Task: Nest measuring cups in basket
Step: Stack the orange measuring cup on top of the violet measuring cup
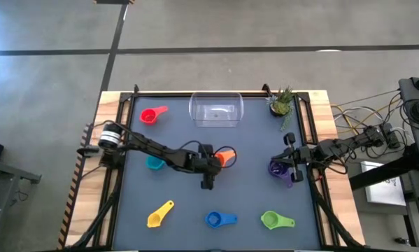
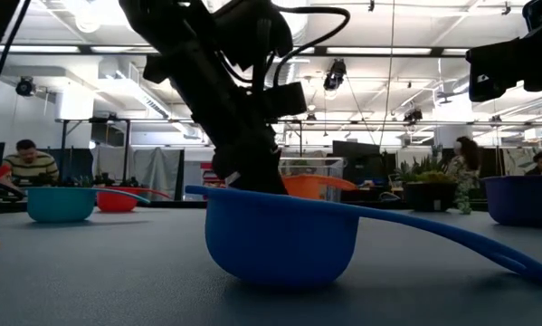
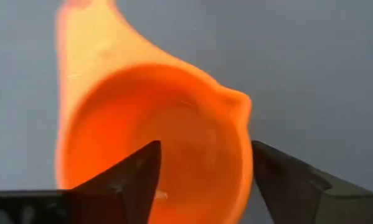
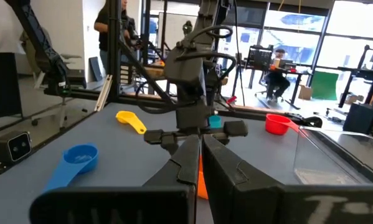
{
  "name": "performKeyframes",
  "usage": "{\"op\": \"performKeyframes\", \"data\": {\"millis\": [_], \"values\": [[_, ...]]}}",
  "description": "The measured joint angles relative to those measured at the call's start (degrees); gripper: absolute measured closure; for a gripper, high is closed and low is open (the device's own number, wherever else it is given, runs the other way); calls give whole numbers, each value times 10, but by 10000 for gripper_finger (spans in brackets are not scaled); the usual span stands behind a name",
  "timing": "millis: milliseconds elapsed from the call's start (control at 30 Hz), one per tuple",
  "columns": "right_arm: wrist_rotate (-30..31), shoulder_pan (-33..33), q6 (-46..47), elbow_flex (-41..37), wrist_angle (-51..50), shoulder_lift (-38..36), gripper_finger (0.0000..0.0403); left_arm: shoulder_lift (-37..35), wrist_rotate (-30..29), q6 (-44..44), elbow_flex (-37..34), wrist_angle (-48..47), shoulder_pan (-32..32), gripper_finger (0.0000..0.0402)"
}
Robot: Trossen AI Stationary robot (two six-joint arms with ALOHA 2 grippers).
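Note:
The orange cup (image 1: 226, 157) (image 3: 155, 143) sits upright at mid-table. My left gripper (image 1: 208, 166) (image 3: 205, 180) is open and low over it, with one finger (image 3: 133, 177) inside the bowl and the other (image 3: 286, 183) outside the wall; no touch shows. My right gripper (image 1: 291, 166) (image 4: 200, 155) is shut and hangs above the purple cup (image 1: 282, 171) (image 2: 524, 199), which stands on the table at the right. The clear basket (image 1: 216, 110) stands at the far edge. Red (image 1: 152, 115), teal (image 1: 154, 163), yellow (image 1: 160, 215), blue (image 1: 219, 220) (image 2: 280, 240) and green (image 1: 275, 221) cups lie apart on the mat.
A small potted plant (image 1: 282, 103) stands at the far right corner, next to the basket. Black frame rails (image 1: 125, 140) run along both sides of the table. People sit and stand in the room beyond the table, well away from the arms.

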Motion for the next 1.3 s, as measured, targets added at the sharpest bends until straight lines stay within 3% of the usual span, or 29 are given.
{"op": "performKeyframes", "data": {"millis": [133, 267, 333, 500, 733, 967, 1133, 1300], "values": [[0, 0, 0, 0, 0, 0, 394, 3, 2, 6, 0, -1, 0, 257], [0, 0, 0, 0, 0, 0, 394, 1, 2, 25, 0, -2, 0, 359], [0, 0, 0, 0, 0, 0, 394, -5, 1, 31, 0, -5, 0, 388], [0, 0, 0, 0, 0, 0, 394, -23, -10, 42, 2, -17, -6, 391], [1, 0, 1, 0, 5, 0, 394, -74, 23, 100, 21, -13, -45, 394], [6, 0, 101, 0, 94, 3, 394, -110, 104, 142, 47, -10, -69, 394], [77, 0, 77, 0, 156, 4, 394, -115, 129, 157, 57, -9, -71, 394], [75, 0, 60, 22, 147, 25, 394, -119, 152, 168, 60, -7, -70, 395]]}}
